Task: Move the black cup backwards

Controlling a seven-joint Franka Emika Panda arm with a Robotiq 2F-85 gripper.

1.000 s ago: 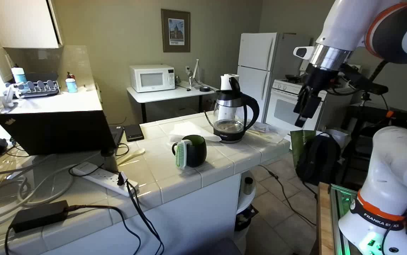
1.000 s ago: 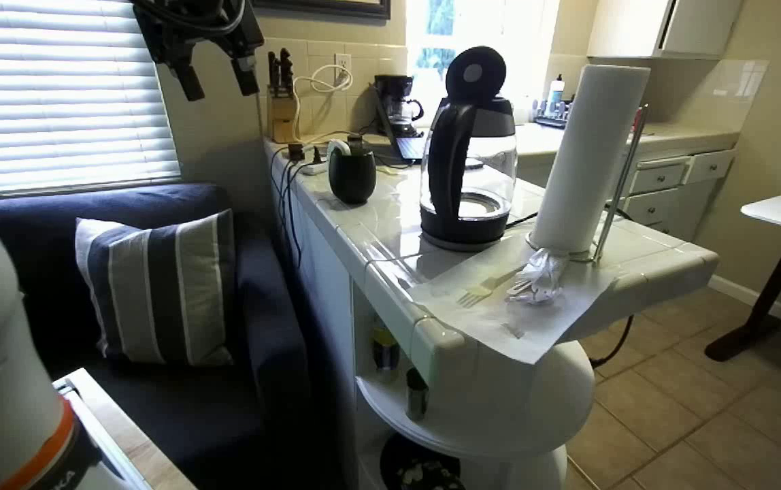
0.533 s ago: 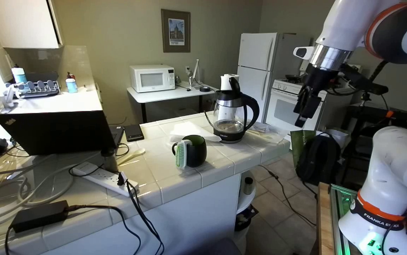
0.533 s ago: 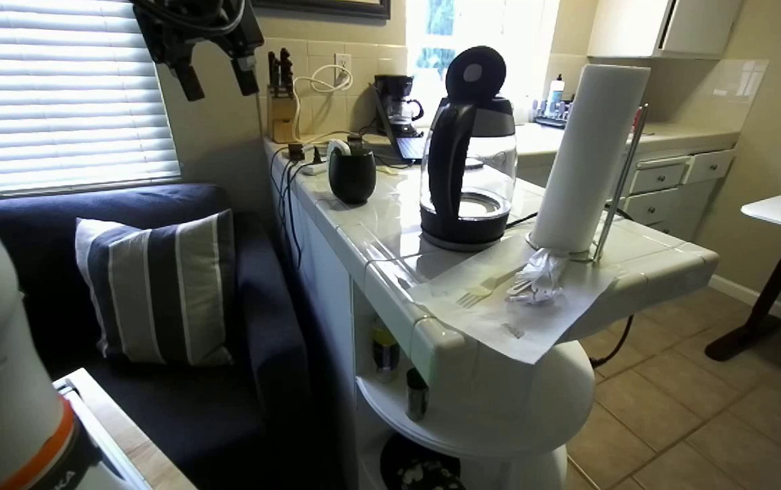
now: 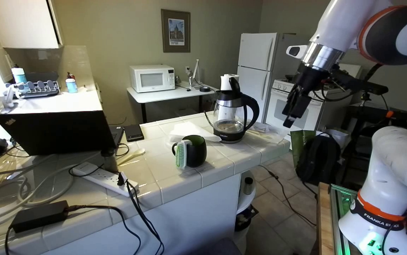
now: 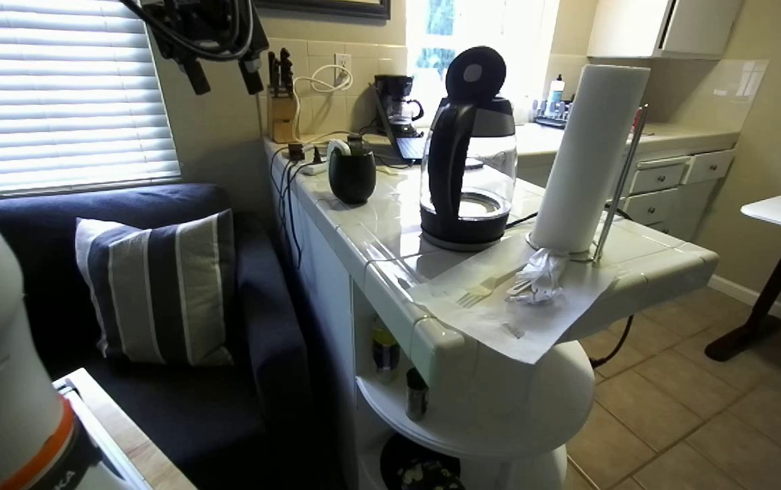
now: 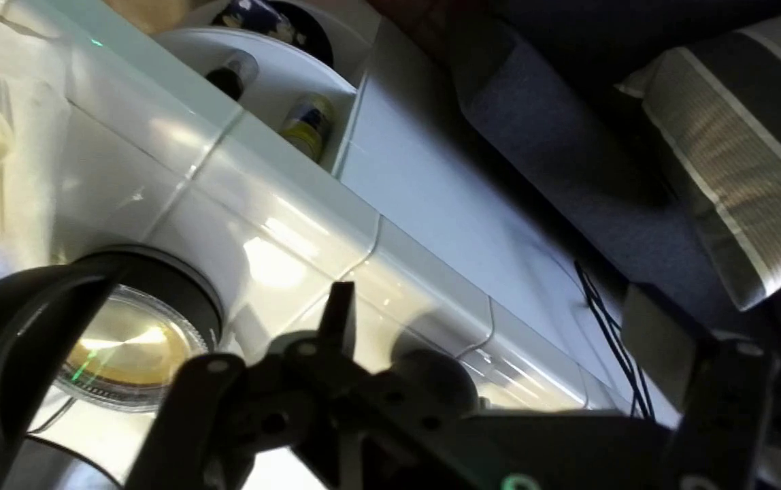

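The black cup [image 5: 198, 152] stands upright on the white tiled counter [image 5: 150, 156], near its edge. A pale greenish-white patch [image 5: 181, 154] shows on its handle side. The cup also shows in an exterior view [image 6: 352, 178] beyond the glass carafe. In the wrist view the cup [image 7: 441, 378] is a dark round shape, partly hidden behind the gripper. My gripper [image 5: 288, 122] hangs in the air to the side of the counter, higher than the cup and well apart from it. Its two fingers are spread with nothing between them in an exterior view [image 6: 226, 83] and the wrist view [image 7: 496, 299].
The glass carafe [image 5: 229, 118] with black handle and open lid stands beside the cup, toward the counter's end. A paper towel roll [image 6: 588, 160] and plastic cutlery on paper [image 6: 499, 306] lie beyond it. A power strip [image 5: 106, 178], cables and a laptop [image 5: 58, 132] occupy the other side.
My gripper has moved slightly toward the counter, leftward in an exterior view, after staying still between the earlier frames. The cup and carafe have not moved.
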